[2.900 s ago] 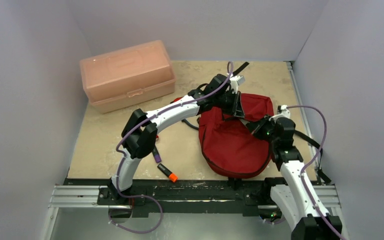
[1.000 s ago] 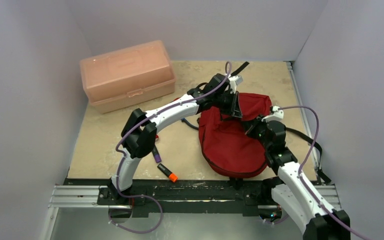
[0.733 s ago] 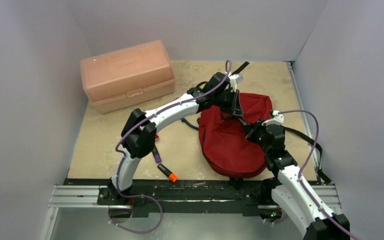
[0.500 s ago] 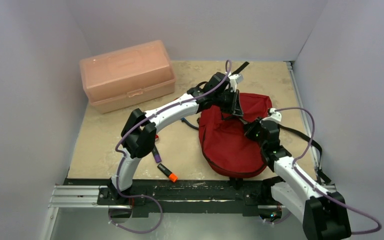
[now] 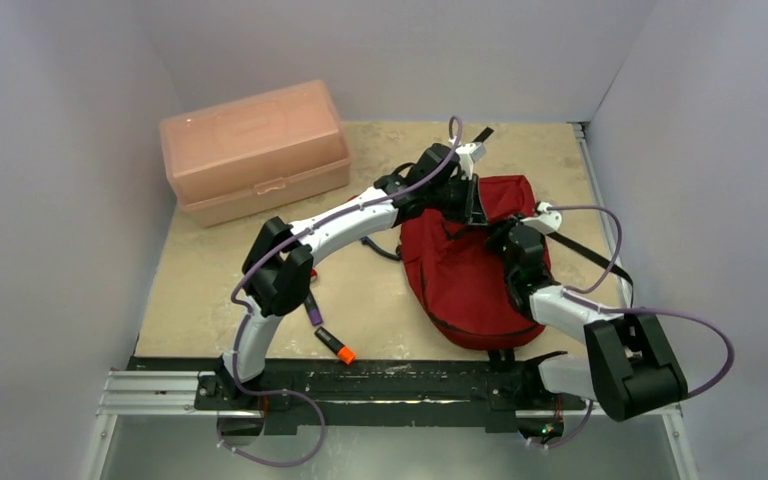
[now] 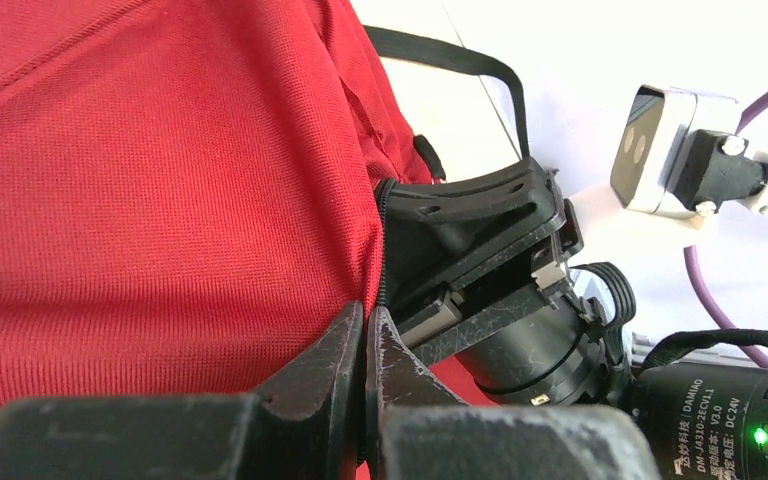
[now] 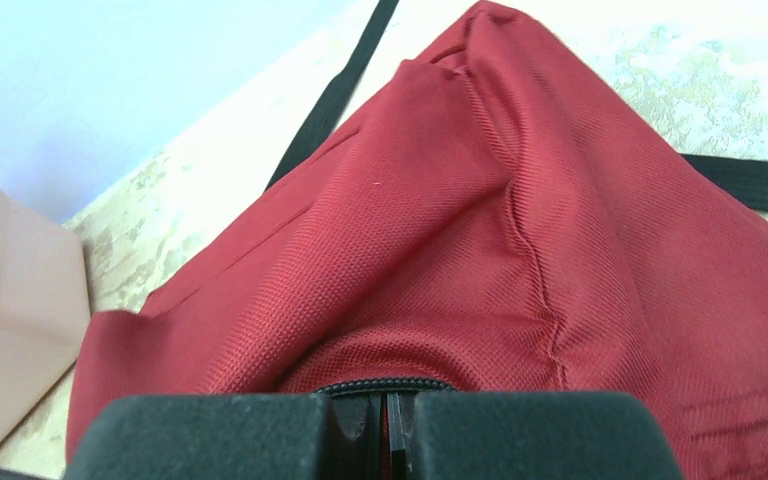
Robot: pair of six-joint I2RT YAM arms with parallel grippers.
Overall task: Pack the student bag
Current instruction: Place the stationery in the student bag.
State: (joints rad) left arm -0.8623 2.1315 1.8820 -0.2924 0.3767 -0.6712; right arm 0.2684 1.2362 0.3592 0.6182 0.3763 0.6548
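Two arms, both on the bag.

- Far left of the left gripper (image 6: 365, 318), well apart: rigid pale pink plastic box with lid (image 5: 255, 150), lid down.
- Nearer that arm's elbow, on the tabletop: short purple marker (image 5: 312, 310) and black marker with orange cap (image 5: 336, 347). Neither is packed.
- Left gripper: jaws pressed together, pinching a fold of the dark red fabric backpack (image 5: 460, 285) right by its black zip line (image 7: 422, 383). The backpack lies directly under and ahead of these fingers.
- Just to its right, the right gripper (image 7: 390, 408): jaws closed too, nipping something black at the zip. Probably the pull tab, but it is too small to be sure. Red cloth bulges up ahead of it.

Judgement: this is the opening step, one side anchoring cloth while the other works the zip. The next move is for both grippers to let go. The markers would go in after that.
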